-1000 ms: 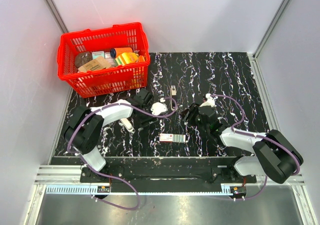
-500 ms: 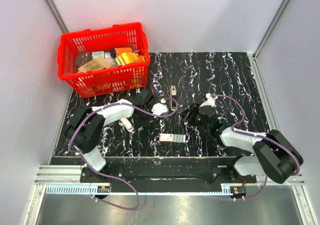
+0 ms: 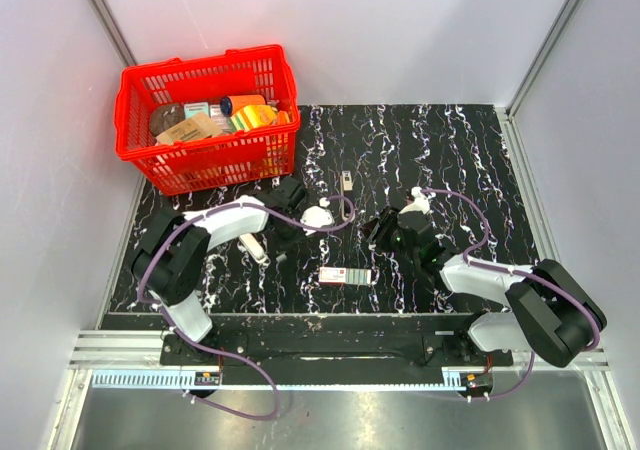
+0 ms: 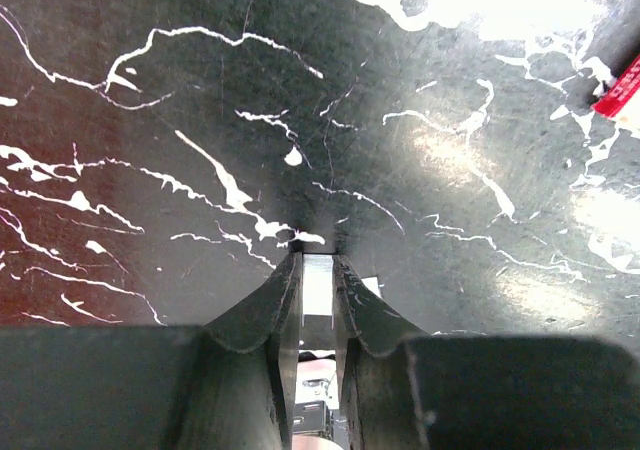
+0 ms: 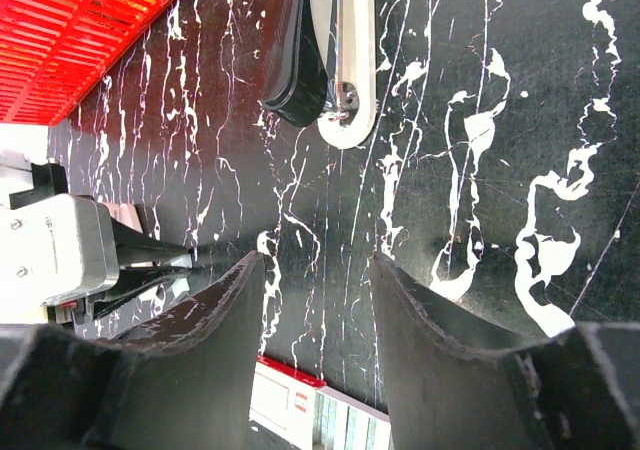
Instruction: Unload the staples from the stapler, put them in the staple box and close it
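Note:
The stapler (image 3: pixel 346 181) is small and dark with a pale top strip, and lies on the black marbled table beyond both grippers. In the right wrist view the stapler (image 5: pixel 335 55) lies ahead of my open right gripper (image 5: pixel 315 270), which has nothing between its fingers. My left gripper (image 4: pixel 317 260) points down at the table, its jaws pressed onto a thin silver strip (image 4: pixel 317 282) that looks like a row of staples. From above, the left gripper (image 3: pixel 282 236) is left of the stapler and the right gripper (image 3: pixel 381 232) is to its right and nearer.
A red basket (image 3: pixel 205 160) full of goods stands at the back left. A small red-and-white box (image 3: pixel 346 276) lies between the arms near the front. A white oblong piece (image 3: pixel 252 248) lies beside the left arm. The box's red edge (image 4: pixel 622 88) shows at the right of the left wrist view.
The left jaws have come together onto the silver strip and the gripper has shifted slightly. The right jaws have narrowed a little; the stapler has not moved.

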Action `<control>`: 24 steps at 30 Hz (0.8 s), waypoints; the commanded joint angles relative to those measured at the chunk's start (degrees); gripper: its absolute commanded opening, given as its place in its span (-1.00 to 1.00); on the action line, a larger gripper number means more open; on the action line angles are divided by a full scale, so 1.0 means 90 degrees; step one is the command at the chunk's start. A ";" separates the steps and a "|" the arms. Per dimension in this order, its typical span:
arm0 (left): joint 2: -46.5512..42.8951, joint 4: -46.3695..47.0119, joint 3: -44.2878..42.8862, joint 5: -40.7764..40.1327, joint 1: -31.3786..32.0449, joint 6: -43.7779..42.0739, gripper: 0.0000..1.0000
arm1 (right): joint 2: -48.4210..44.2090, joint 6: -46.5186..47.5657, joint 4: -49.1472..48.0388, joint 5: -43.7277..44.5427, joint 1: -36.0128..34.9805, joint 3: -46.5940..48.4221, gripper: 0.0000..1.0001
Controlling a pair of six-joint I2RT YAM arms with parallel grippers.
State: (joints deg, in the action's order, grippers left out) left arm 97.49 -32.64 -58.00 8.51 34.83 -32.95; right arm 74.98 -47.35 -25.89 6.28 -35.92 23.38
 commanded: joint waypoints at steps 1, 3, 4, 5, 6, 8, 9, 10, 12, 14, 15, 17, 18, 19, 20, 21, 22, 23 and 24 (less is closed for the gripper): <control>-0.0090 -0.0522 -0.0478 -0.0097 -0.0071 0.0009 -0.73 | -0.0167 0.0114 -0.0190 -0.0190 0.0056 0.0069 0.04; -0.0246 -0.0708 -0.0849 0.0001 -0.0081 0.0096 -0.76 | -0.0264 0.0241 -0.0054 -0.0210 0.0046 0.0146 0.03; -0.0343 -0.0835 -0.1131 0.0059 -0.0090 0.0145 -0.77 | -0.0390 0.0329 0.0092 -0.0181 0.0046 0.0205 0.03; -0.0451 -0.0971 -0.1395 0.0157 -0.0100 0.0213 -0.78 | -0.0517 0.0407 0.0209 -0.0161 0.0056 0.0292 0.03; -0.0529 -0.1079 -0.1697 0.0235 -0.0120 0.0272 -0.78 | -0.0635 0.0495 0.0346 -0.0142 0.0056 0.0361 0.03; -0.0744 -0.1294 -0.2235 0.0508 -0.0178 0.0457 -0.78 | -0.0908 0.0671 0.0581 -0.0141 0.0046 0.0527 0.04; -0.0851 -0.1353 -0.2450 0.0654 -0.0227 0.0555 -0.78 | -0.1035 0.0759 0.0756 -0.0132 0.0046 0.0663 0.05; -0.0958 -0.1382 -0.2713 0.0868 -0.0285 0.0720 -0.78 | -0.1162 0.0827 0.0902 -0.0151 0.0056 0.0790 0.06; -0.1183 -0.1412 -0.3143 0.1317 -0.0393 0.1081 -0.78 | -0.1435 0.1013 0.1195 -0.0307 0.0056 0.1102 0.10; -0.1369 -0.1383 -0.3515 0.1893 -0.0529 0.1491 -0.78 | -0.1650 0.1179 0.1401 -0.0580 0.0056 0.1492 0.14; -0.1476 -0.1267 -0.3652 0.2244 -0.0627 0.1773 -0.78 | -0.1748 0.1228 0.1489 -0.0678 0.0056 0.1668 0.16; -0.1710 -0.0935 -0.3799 0.2869 -0.0803 0.2398 -0.78 | -0.1914 0.1306 0.1568 -0.1126 0.0056 0.2020 0.21; -0.1808 -0.0731 -0.3819 0.3288 -0.0900 0.2894 -0.78 | -0.1973 0.1316 0.1597 -0.1389 0.0056 0.2205 0.23; -0.1915 -0.0400 -0.3762 0.3650 -0.1027 0.3276 -0.77 | -0.2022 0.1306 0.1597 -0.1566 0.0046 0.2381 0.27; -0.2042 -0.0029 -0.3645 0.4069 -0.1163 0.3822 -0.76 | -0.2090 0.1297 0.1597 -0.1722 0.0046 0.2509 0.30; -0.2159 0.0506 -0.3479 0.4412 -0.1281 0.4397 -0.76 | -0.2139 0.1239 0.1597 -0.1830 0.0046 0.2655 0.34; -0.2219 0.1111 -0.3265 0.4802 -0.1417 0.4974 -0.76 | -0.2188 0.1190 0.1568 -0.1937 0.0056 0.2753 0.37; -0.2229 0.1823 -0.3079 0.5173 -0.1525 0.5685 -0.75 | -0.2227 0.1151 0.1510 -0.2093 0.0046 0.2832 0.41; -0.2229 0.2430 -0.2855 0.5438 -0.1652 0.6369 -0.74 | -0.2257 0.1092 0.1451 -0.2191 0.0056 0.2900 0.44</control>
State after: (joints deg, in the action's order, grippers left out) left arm 78.43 -32.75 -89.03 39.83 23.46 -1.63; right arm 56.47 -37.56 -12.14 -6.52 -35.77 45.67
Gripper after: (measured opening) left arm 0.194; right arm 0.697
